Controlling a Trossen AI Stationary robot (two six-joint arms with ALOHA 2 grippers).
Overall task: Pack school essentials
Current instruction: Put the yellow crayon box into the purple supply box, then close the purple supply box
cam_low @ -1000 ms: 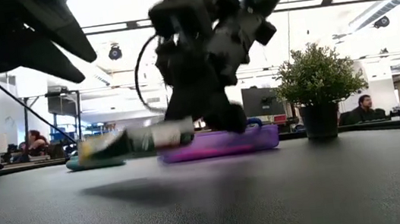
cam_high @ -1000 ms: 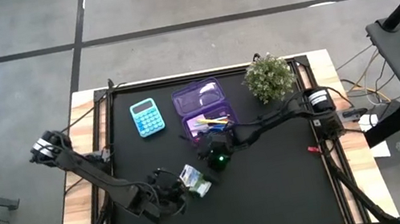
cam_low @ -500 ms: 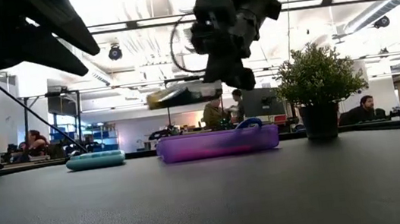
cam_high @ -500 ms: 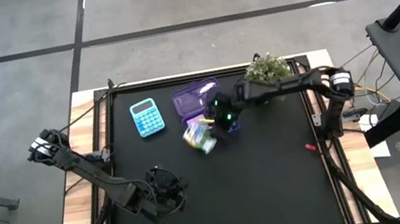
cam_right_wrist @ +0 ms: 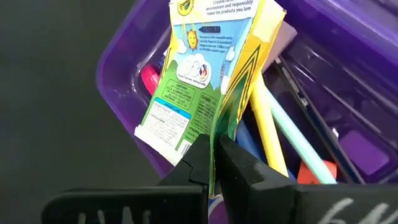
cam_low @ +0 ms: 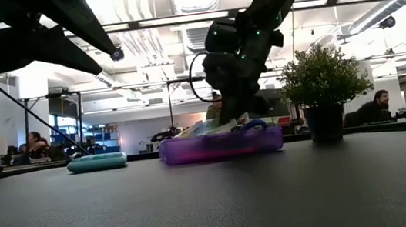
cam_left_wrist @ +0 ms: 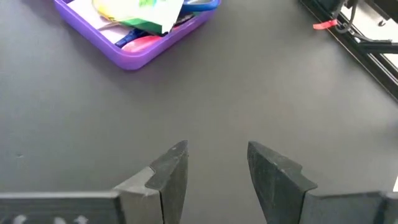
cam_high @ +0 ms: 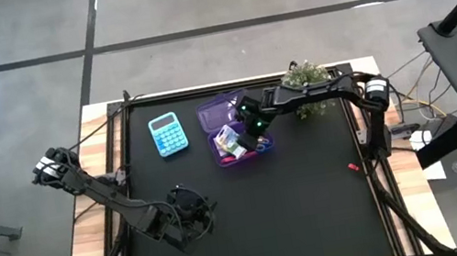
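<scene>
The purple case [cam_high: 233, 129] stands open at the table's far middle, with pink [cam_right_wrist: 148, 78], yellow [cam_right_wrist: 270, 134] and teal [cam_right_wrist: 298, 146] pens inside. The blue scissors handle [cam_low: 255, 125] sticks up over its rim. My right gripper [cam_high: 247, 138] hangs over the case, shut on the green-and-white packet [cam_right_wrist: 202, 68]. My left gripper [cam_left_wrist: 217, 167] is open above bare table near the front left [cam_high: 188, 211], well short of the case [cam_left_wrist: 134, 43]. The white pad is not to be made out. My right gripper pinches the packet between its two fingers at the narrow green side edge [cam_right_wrist: 222, 121] of its near end. It comes from above and the right, slanting down. The packet lies tilted, its far end down inside the case over the pens.
A teal calculator [cam_high: 167, 134] lies left of the case. The potted plant [cam_high: 307, 87] stands close behind my right arm at the far right. A small red piece [cam_high: 355, 167] lies near the right edge. The near half of the black mat [cam_high: 299, 218] is bare.
My right gripper has carried the packet from low over the table beside my left gripper toward the far edge. It rose with the packet clear of the mat, then came down over the purple case. The packet now dips into the case. My left arm has kept still.
</scene>
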